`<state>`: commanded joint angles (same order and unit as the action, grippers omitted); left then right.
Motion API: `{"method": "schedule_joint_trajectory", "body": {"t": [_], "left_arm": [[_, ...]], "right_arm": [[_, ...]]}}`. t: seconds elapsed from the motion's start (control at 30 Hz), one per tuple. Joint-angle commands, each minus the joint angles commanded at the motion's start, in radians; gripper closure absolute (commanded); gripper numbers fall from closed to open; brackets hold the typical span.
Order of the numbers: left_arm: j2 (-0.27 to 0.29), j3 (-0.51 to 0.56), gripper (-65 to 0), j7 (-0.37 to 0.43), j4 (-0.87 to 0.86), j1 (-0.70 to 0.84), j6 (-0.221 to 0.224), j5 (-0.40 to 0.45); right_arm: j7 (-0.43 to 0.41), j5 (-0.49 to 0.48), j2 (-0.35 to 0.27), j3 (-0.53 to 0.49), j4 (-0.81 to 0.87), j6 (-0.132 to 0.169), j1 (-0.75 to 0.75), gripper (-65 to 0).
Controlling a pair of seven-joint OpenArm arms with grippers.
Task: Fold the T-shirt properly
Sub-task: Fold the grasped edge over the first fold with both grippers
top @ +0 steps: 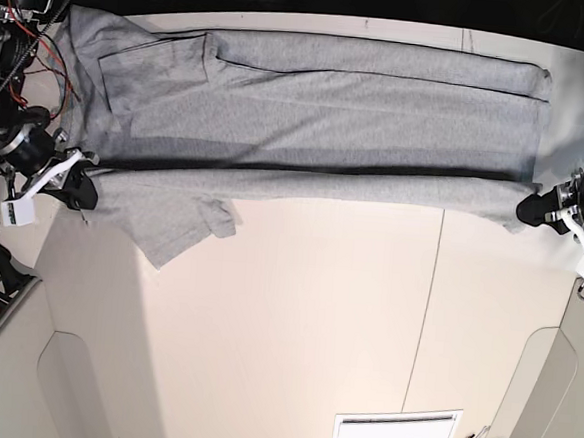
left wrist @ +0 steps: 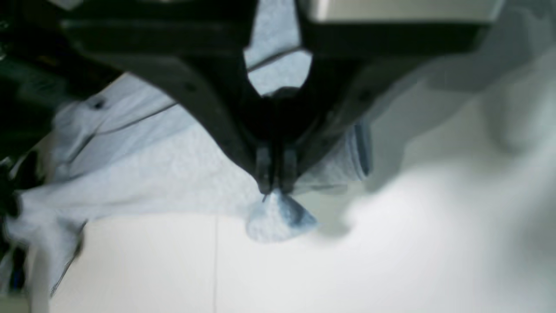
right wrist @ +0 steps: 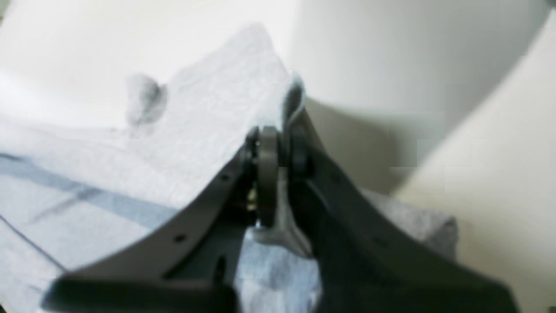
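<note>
Closest to the lens in the left wrist view, the left gripper has its fingers pinched together on a small peak of the T-shirt, a tuft poking out below the tips at 6 o'clock. The right gripper is likewise clamped on a fabric edge. From above, the shirt lies stretched across the table from 9 to 3 o'clock, its near long edge held taut between both arms, one sleeve hanging toward 7 o'clock. I judge one lengthwise fold underway; the sleeve tuck and crosswise folds remain.
</note>
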<state>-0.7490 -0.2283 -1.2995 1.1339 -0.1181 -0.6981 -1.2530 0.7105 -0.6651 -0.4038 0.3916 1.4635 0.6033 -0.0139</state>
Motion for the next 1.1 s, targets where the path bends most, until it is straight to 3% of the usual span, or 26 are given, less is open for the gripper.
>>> {"method": "schedule_joint_trajectory", "body": {"t": [0.17,0.23,0.27,0.37,0.4,0.57,0.73,0.83,0.97,1.1], "left_arm": [[0.004,0.000,0.0,0.002,0.042,0.072,0.000,0.000],[0.006,0.000,0.0,0.002,0.042,0.077,0.000,0.000],[0.007,0.000,0.0,0.002,0.042,0.077,0.000,0.000],[0.012,0.000,0.0,0.002,0.042,0.077,0.000,0.000],[0.014,0.000,0.0,0.002,0.042,0.077,0.000,0.000],[0.018,0.000,0.0,0.005,0.041,0.086,0.000,0.000],[0.018,0.000,0.0,0.010,0.042,0.116,0.000,0.000],[0.021,0.000,0.0,0.010,0.042,0.115,0.000,0.000],[0.021,0.000,0.0,0.013,0.042,0.116,0.000,0.000],[0.021,0.000,0.0,0.016,0.042,0.116,0.000,0.000]], "right_arm": [[0.001,-0.007,0.009,0.013,0.002,-0.001,-0.067,0.0],[0.002,0.033,0.023,0.013,-0.002,-0.005,-0.067,0.0],[0.002,0.045,0.028,0.013,-0.003,-0.005,-0.067,-4.5],[-0.004,0.047,0.042,0.013,-0.003,-0.006,-0.066,-30.4],[-0.005,0.028,0.041,0.014,-0.003,-0.006,-0.063,-34.5],[-0.046,0.016,0.045,0.016,-0.003,-0.016,-0.013,-35.2],[-0.125,0.172,0.134,0.014,-0.031,-0.032,0.061,-35.2],[-0.136,0.210,0.172,0.011,-0.152,-0.031,0.133,-35.2],[-0.218,0.285,0.174,0.005,-0.364,-0.030,0.224,-35.2],[-0.217,0.280,0.174,-0.035,-0.440,-0.012,0.249,-35.1]]}}
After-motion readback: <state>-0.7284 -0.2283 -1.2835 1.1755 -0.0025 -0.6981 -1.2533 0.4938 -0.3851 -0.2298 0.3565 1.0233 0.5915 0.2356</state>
